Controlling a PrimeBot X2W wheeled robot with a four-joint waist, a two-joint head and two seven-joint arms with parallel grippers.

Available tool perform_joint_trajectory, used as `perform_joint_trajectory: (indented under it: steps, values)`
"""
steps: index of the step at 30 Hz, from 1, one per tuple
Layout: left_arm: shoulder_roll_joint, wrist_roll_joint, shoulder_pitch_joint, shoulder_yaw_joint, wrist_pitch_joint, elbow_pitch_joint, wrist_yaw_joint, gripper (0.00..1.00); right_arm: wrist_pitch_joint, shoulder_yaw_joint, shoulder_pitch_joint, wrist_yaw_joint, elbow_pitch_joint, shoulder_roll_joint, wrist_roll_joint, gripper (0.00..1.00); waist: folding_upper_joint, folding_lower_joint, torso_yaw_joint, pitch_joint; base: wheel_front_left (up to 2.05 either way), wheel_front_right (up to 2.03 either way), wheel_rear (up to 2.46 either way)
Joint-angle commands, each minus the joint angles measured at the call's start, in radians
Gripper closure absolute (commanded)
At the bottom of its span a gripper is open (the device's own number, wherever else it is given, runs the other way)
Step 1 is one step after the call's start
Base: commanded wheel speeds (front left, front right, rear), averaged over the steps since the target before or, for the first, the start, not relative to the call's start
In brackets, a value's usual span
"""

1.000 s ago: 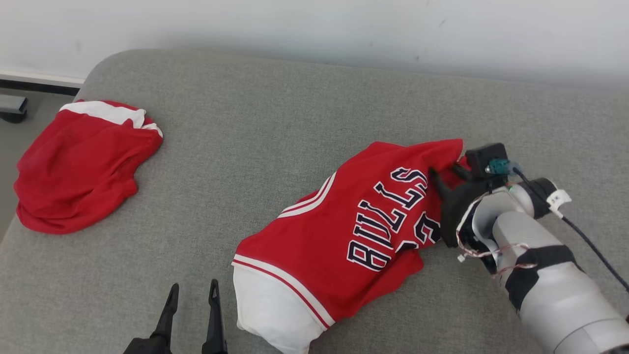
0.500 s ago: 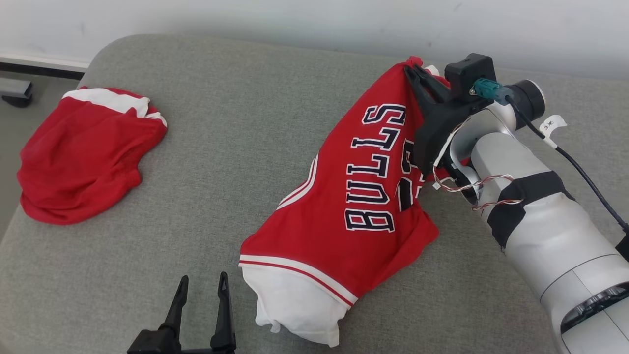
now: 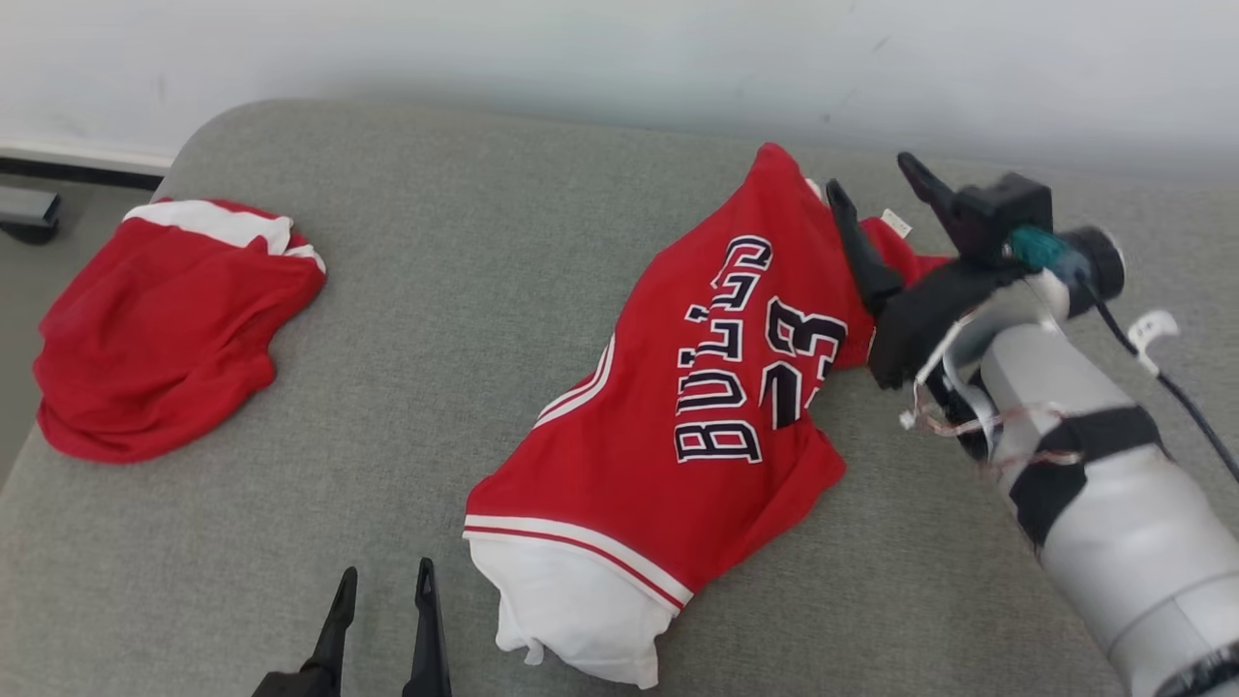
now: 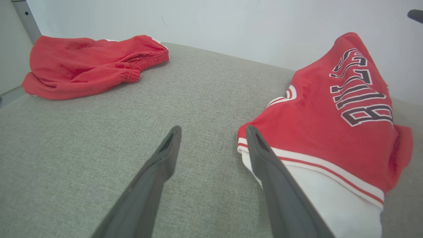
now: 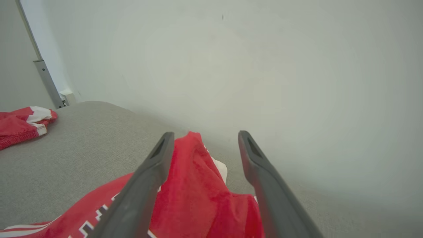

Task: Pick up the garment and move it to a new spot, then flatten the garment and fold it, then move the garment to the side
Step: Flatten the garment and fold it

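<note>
The garment (image 3: pixel 707 426) is a red jersey with dark lettering and a white lower part. It lies crumpled on the grey cushion (image 3: pixel 484 290), right of centre, its upper end still peaked up toward the wall. My right gripper (image 3: pixel 874 182) hovers at that upper end with its fingers spread wide, holding nothing. In the right wrist view the red cloth (image 5: pixel 198 185) bunches low between the open fingers of the right gripper (image 5: pixel 205 135). My left gripper (image 3: pixel 385 573) stands open near the front edge, just left of the jersey's white hem (image 4: pixel 330 198); the left gripper (image 4: pixel 213 130) is empty.
A second red garment (image 3: pixel 155 339) with white trim lies bunched at the cushion's far left, seen too as a red garment (image 4: pixel 89 66). A white wall (image 3: pixel 619 48) runs close behind the cushion. Bare grey fabric spans the space between the two garments.
My right gripper shut on the jersey's upper edge, lifted it up and back toward the wall, then opened and let go. The jersey now lies farther back. The left gripper stayed put.
</note>
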Motion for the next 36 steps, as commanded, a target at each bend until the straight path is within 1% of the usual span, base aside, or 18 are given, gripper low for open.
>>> perform_joint_trajectory:
  steps: [1, 3, 7, 10, 13, 16, 20, 25, 26, 28, 29, 32, 36]
  values:
    - [-0.001, 0.012, 0.024, 0.012, -0.003, -0.005, 0.0, 0.0, -0.003, -0.025, 0.108, -0.002, -0.078, -0.017, 0.019, 0.0, -0.0001, 0.0, -0.038, -0.035, 0.0, 0.0, 0.0]
    - [-0.001, 0.018, 0.032, 0.02, -0.003, -0.006, -0.003, 0.0, -0.003, -0.032, 0.18, -0.002, -0.138, -0.037, 0.022, 0.0, -0.0001, 0.0, -0.056, -0.05, 0.0, 0.0, 0.0]
    - [-0.001, 0.027, 0.044, 0.031, -0.003, -0.007, -0.007, 0.0, -0.003, -0.044, 0.329, -0.002, -0.219, -0.045, 0.037, 0.0, -0.0001, 0.0, -0.076, -0.07, 0.0, 0.0, 0.0]
    - [-0.001, 0.029, 0.046, 0.031, -0.003, -0.009, -0.011, 0.0, -0.003, -0.058, 0.422, -0.002, -0.245, -0.042, 0.052, 0.0, -0.0001, 0.0, -0.078, -0.073, 0.0, 0.0, 0.0]
    - [-0.001, 0.035, 0.047, 0.029, -0.003, -0.01, -0.015, 0.0, -0.003, -0.063, 0.476, -0.002, -0.242, -0.029, 0.055, 0.0, -0.0001, 0.0, -0.074, -0.069, 0.0, 0.0, 0.0]
    - [-0.001, 0.04, 0.04, 0.028, -0.003, -0.007, -0.021, 0.0, -0.003, -0.066, 0.493, -0.002, -0.221, -0.007, 0.056, 0.0, -0.0001, 0.0, -0.064, -0.059, 0.0, 0.0, 0.0]
    - [-0.001, 0.039, 0.026, 0.02, -0.003, -0.002, -0.027, 0.0, -0.003, -0.069, 0.469, -0.002, -0.186, 0.025, 0.047, 0.0, -0.0001, 0.0, -0.043, -0.047, 0.0, 0.0, 0.0]
    - [-0.001, 0.036, 0.031, 0.017, -0.003, 0.003, -0.023, 0.0, 0.048, -0.034, 0.44, -0.002, -0.099, 0.063, 0.031, 0.0, -0.0001, 0.0, -0.017, -0.049, 0.0, 0.0, 0.0]
    - [-0.001, 0.036, 0.031, 0.017, -0.003, 0.003, -0.023, 0.0, 0.048, -0.034, 0.44, -0.002, -0.099, 0.063, 0.031, 0.0, -0.0001, 0.0, -0.017, -0.049, 0.0, 0.0, 0.0]
    - [-0.001, 0.032, 0.037, 0.017, -0.003, 0.003, -0.02, 0.0, 0.074, -0.021, 0.444, -0.002, -0.075, 0.081, 0.056, 0.86, -0.0001, 0.0, -0.013, -0.053, 0.0, 0.0, 0.0]
    - [-0.001, 0.031, 0.04, 0.017, -0.003, 0.004, -0.019, 0.0, 0.082, -0.015, 0.445, -0.002, -0.069, 0.086, 0.066, 1.0, -0.0001, 0.0, -0.012, -0.054, 0.0, 0.0, 0.0]
    - [-0.001, 0.025, 0.046, 0.02, -0.003, 0.005, -0.016, 0.0, 0.065, 0.0, 0.439, -0.002, -0.069, 0.077, 0.085, 1.0, -0.0001, 0.0, -0.018, -0.061, 0.0, 0.0, 0.0]
    - [-0.001, 0.025, 0.057, 0.02, -0.003, 0.0, -0.013, 0.0, 0.023, -0.005, 0.431, -0.002, -0.099, 0.054, 0.088, 1.0, -0.0001, 0.0, -0.038, -0.072, 0.0, 0.0, 0.0]
